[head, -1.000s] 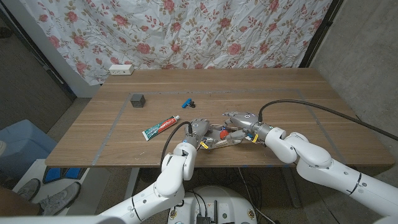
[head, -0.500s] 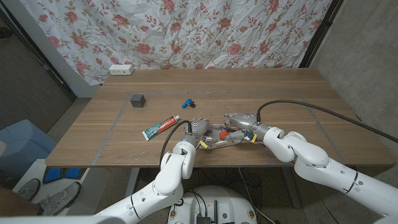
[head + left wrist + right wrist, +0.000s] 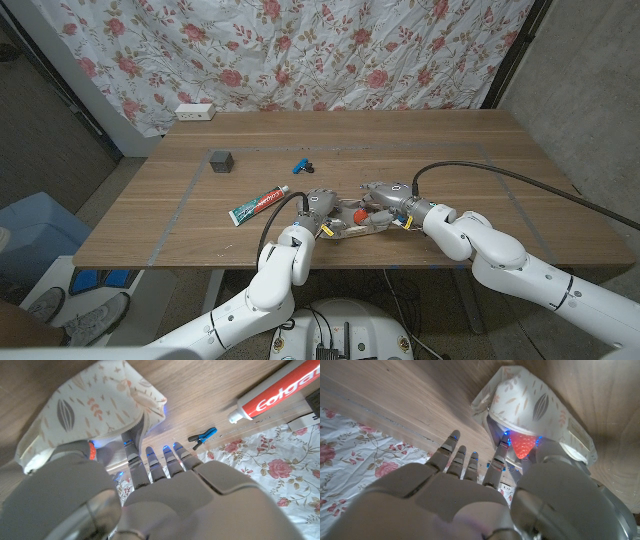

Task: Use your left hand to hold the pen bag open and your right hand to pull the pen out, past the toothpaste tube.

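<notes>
Cream leaf-patterned fabric pen bag (image 3: 352, 222) is lying at the near table edge, gripped by left hand (image 3: 318, 208) at one end. Right hand (image 3: 385, 196) is at the mouth, fingers in; grasp can't be told. Red-white toothpaste tube (image 3: 259, 205) is lying just left.

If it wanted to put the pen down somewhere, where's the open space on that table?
Bare wood lies across the far right, beyond the right hand, and along the left edge, left of the grey cube. It is crowded at the near middle, where both hands meet at the pen bag, beside the toothpaste tube.
</notes>
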`<state>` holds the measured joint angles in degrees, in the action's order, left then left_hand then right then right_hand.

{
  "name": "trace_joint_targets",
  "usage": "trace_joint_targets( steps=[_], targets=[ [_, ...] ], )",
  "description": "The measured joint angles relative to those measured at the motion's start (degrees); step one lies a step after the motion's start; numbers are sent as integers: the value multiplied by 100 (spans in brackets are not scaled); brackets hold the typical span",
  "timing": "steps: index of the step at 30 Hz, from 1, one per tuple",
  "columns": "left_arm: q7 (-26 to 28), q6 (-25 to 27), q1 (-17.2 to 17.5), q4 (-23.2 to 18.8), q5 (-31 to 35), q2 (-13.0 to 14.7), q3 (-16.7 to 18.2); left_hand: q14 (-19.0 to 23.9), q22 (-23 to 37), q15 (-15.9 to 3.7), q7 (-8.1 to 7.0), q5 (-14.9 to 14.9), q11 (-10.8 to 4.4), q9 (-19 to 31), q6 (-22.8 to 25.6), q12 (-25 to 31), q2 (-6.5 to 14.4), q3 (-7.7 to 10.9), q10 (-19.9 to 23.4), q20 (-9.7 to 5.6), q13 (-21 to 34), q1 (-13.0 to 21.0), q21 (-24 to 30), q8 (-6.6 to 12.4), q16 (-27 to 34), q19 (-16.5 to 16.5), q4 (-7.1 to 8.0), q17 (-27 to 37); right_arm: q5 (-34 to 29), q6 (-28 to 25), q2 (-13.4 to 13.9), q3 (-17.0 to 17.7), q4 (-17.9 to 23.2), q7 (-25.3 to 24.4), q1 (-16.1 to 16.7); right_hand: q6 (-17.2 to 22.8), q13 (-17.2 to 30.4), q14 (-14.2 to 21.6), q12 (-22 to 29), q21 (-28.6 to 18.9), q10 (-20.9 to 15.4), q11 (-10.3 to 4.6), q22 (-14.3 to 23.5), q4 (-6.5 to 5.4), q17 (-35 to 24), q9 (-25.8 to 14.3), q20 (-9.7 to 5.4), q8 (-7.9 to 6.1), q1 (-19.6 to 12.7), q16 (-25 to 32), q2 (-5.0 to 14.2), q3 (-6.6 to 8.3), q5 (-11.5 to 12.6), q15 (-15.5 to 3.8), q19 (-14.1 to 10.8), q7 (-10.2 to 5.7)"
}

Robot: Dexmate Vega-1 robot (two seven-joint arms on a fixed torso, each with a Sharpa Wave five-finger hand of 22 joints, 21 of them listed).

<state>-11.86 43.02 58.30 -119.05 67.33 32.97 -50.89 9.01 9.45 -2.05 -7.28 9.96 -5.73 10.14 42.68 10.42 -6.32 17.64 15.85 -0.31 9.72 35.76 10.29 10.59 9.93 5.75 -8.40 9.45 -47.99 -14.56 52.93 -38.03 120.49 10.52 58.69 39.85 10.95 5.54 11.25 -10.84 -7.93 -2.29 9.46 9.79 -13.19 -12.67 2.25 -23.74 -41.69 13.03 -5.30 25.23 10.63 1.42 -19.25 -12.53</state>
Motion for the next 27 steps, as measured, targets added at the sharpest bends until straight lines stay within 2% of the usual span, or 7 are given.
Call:
trace_joint_targets(
  steps=[7, 20, 22, 27],
  targets=[
    [-38, 8, -1, 1, 38, -11, -16, 0, 0, 0, 0, 0, 0, -2, 0, 0, 0, 0, 0, 0, 0, 0, 0, 0, 0, 0, 0, 0, 15, 11, 13, 24, -9, -116, 52, 99, 0, 41, 0, 0, -47, 14, 0, 0, 0, 1, -42, -43, -31, 44, -31, 0, 0, -40, -42, 23],
    [-86, 9, -1, -2, 89, -14, -27, 0, 0, 0, 0, 0, 0, -7, -1, 0, 46, 0, 0, 0, 0, 0, 0, -1, 0, 0, 0, 0, 161, 49, 44, 121, 0, -303, 140, 191, 0, 61, 23, 0, -108, -47, 0, -2, -27, -17, 0, -65, -70, 44, 36, -2, 0, -61, -81, -7],
    [-91, 7, 0, -4, 95, -14, -27, 0, 0, 0, 0, 0, 0, -9, -1, 19, 46, 0, 0, 0, 0, 0, 0, -1, 0, 1, 0, 0, 190, 57, 48, 136, 6, -322, 147, 191, 0, 61, 23, 0, -109, -47, 0, -24, -27, -26, -1, -106, -107, 44, 74, -24, 0, -61, -82, -7],
    [-97, -5, 1, -6, 108, -13, -25, 41, 0, 0, -12, 0, -43, -14, 11, 45, 77, 5, 43, 0, 0, 31, 0, -2, 27, 43, -5, 0, 257, 64, 53, 174, 29, -356, 159, 214, 0, 61, 23, 0, -133, -23, 0, -24, -26, -27, -20, -106, -107, 43, 73, -24, 0, -60, -101, 16]
  ],
)
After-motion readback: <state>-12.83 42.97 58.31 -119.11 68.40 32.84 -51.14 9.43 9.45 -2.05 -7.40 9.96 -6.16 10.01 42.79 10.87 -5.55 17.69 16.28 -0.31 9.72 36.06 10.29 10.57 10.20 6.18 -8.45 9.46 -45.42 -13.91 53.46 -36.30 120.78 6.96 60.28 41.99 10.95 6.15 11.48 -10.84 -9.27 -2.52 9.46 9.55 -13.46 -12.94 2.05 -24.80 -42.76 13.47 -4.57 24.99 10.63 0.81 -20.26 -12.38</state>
